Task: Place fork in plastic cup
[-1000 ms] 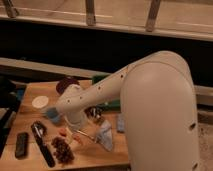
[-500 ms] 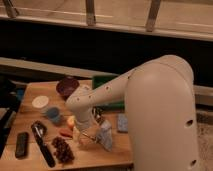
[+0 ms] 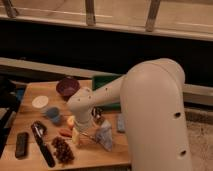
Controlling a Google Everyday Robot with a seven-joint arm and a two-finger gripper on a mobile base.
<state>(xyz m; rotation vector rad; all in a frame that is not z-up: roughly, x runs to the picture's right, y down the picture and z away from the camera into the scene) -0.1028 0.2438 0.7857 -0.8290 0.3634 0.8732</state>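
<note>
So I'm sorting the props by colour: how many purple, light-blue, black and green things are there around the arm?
Purple: 1, the bowl
Light blue: 1, the plastic cup
Black: 2, the black-handled tool and a flat block
Green: 1, the tray
Total: 5
The gripper hangs low over the board, right of the plastic cup.

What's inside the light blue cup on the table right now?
The plastic cup shows only its open mouth, and nothing sticks out of it. Its bottom is hidden by its own wall. The gripper hangs low over the table beside it.
</note>
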